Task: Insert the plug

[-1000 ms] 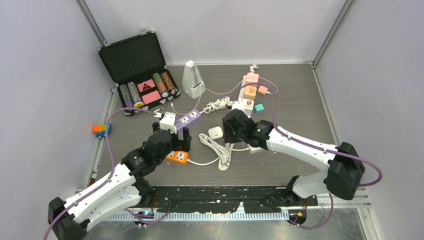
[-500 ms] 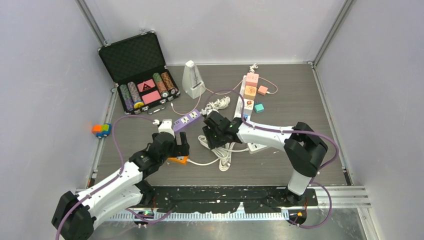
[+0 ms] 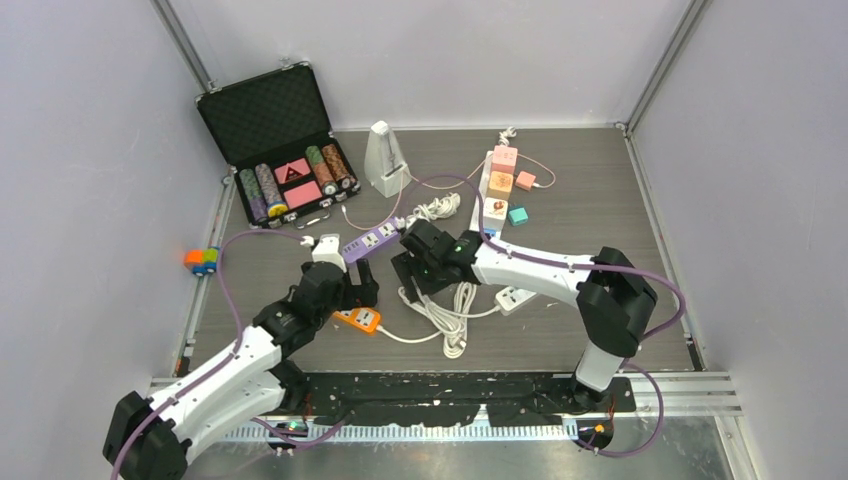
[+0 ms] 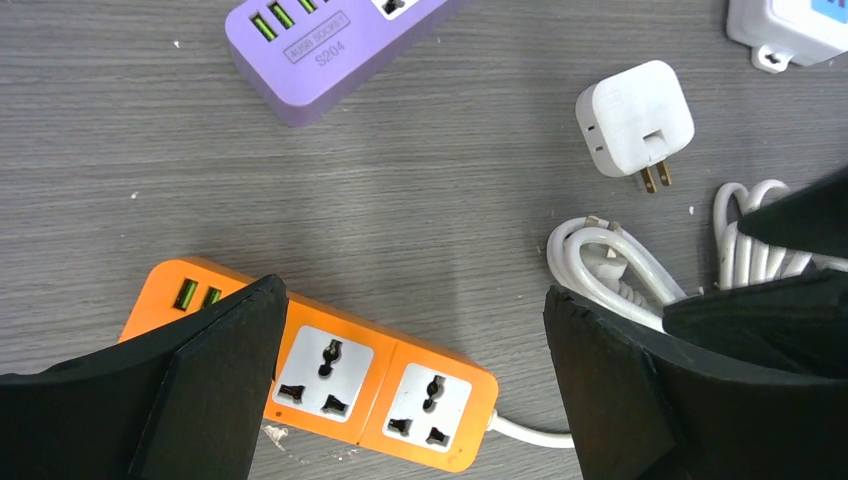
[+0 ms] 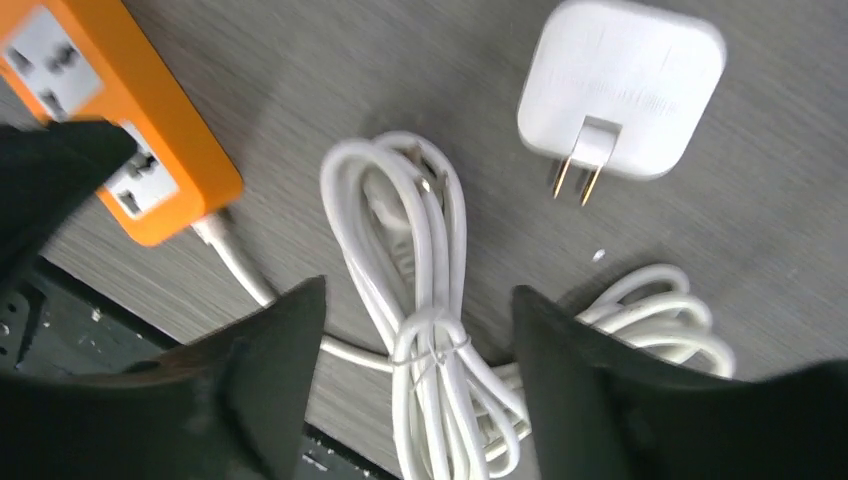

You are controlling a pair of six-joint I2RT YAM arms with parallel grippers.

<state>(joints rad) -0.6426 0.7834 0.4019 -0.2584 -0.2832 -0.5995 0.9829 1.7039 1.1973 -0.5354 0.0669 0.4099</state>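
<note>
The white plug adapter point(image 4: 632, 122) lies flat on the table with its two prongs showing, also in the right wrist view point(image 5: 620, 88); in the top view my right gripper hides it. The orange power strip point(image 3: 357, 319) lies near the front, its two sockets point(image 4: 380, 385) facing up. My left gripper point(image 3: 345, 293) is open and empty just above it, the fingers point(image 4: 415, 300) straddling the strip. My right gripper point(image 3: 420, 268) is open and empty over the tied white cable bundle point(image 5: 430, 330), with the adapter just beyond its fingertips point(image 5: 420, 300).
A purple power strip point(image 3: 372, 240) lies behind the two grippers. A white power strip point(image 3: 515, 297) lies to the right. At the back are an open black case of chips point(image 3: 270, 140), a white metronome point(image 3: 385, 158) and a strip holding coloured blocks point(image 3: 498, 180). The grippers stand close together.
My right gripper has swung left and towards the front, from beside the adapter to over the cable bundle. My left gripper has moved down over the orange strip.
</note>
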